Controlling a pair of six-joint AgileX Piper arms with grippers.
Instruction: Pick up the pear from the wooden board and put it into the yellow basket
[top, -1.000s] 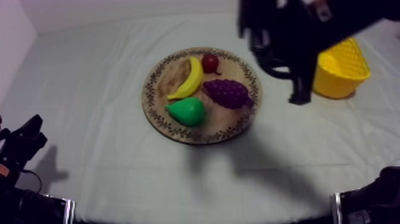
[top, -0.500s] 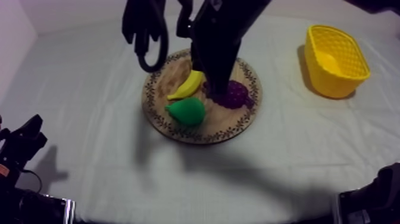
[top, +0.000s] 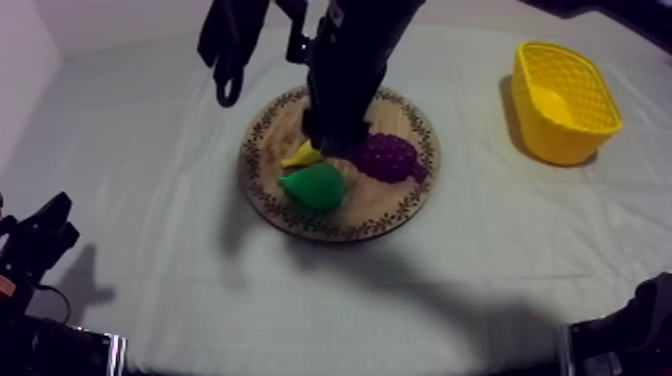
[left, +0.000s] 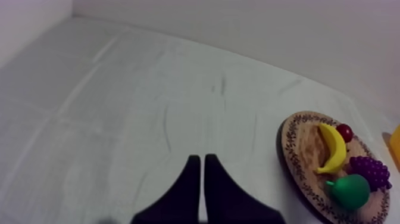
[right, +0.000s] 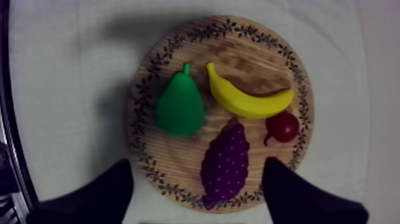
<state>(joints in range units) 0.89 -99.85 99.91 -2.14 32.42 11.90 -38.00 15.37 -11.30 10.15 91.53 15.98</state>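
Note:
The green pear (top: 315, 187) lies at the front left of the round wooden board (top: 330, 228), beside the banana (top: 300, 155) and the grapes (top: 385, 157). My right arm reaches in from the upper right, and its gripper (top: 335, 125) hangs above the board's far half, hiding most of the banana. In the right wrist view its gripper (right: 196, 196) is open, fingers wide apart over the grapes (right: 226, 161), with the pear (right: 180, 107) apart from them. The yellow basket (top: 565, 100) stands at the right. My left gripper (left: 199, 179) is shut on nothing.
A small red fruit (right: 283, 127) sits by the banana (right: 250, 98) on the board (right: 238, 27). My left gripper (top: 40, 235) rests low at the table's left, far from the board (left: 291, 143). Bare cloth lies between the board and the basket.
My right arm has swung left from beside the basket to above the board, and now covers the red fruit and most of the banana. The left arm has not moved.

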